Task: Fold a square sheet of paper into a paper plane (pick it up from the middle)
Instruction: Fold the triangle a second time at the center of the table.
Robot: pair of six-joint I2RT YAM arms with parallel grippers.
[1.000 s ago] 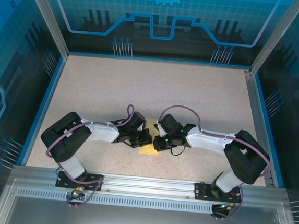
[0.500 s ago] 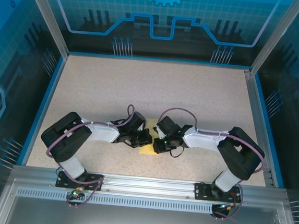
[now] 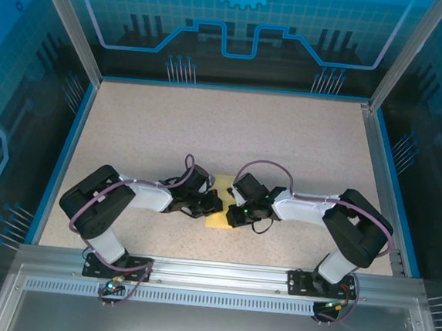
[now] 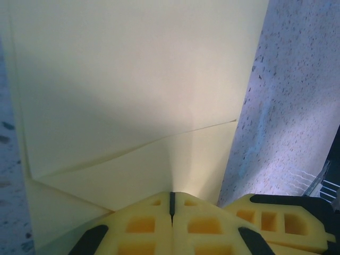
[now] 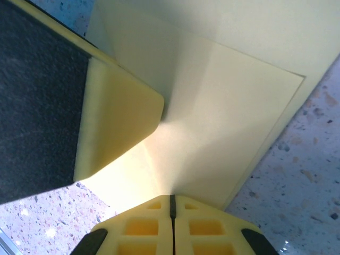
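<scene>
While both arms reach in low over the worktop [image 3: 232,128], one item is in hand: the square sheet of paper [image 3: 217,222]. It is pale yellow, lies on the speckled surface and is partly covered from above by both end effectors.

Left of the sheet: left end effector [image 3: 215,204], set at the sheet's left edge. In the left wrist view its fingertips [image 4: 143,226] press together along a thin seam. A soft ridge of paper rises into that seam, so I read it as closed on the sheet.

On the sheet itself: a slanting folded edge crosses it just ahead of the left fingertips. A second layer and a small corner flap show beneath that edge. The portion beyond is smooth and unmarked.

Right of the sheet: right end effector [image 3: 231,213], at the sheet's right edge, facing the left one across it. In the right wrist view its fingertips [image 5: 143,229] likewise meet at a seam with a ridge of paper drawn up into it. I read this one too as closed on the sheet.

Progress, as a judgement: early to middle stage.
- Done: the first folds, going by the layered edges.
- Not yet done: no pointed nose, straight centre crease or wings can be seen, so the paper plane remains to be formed.
</scene>
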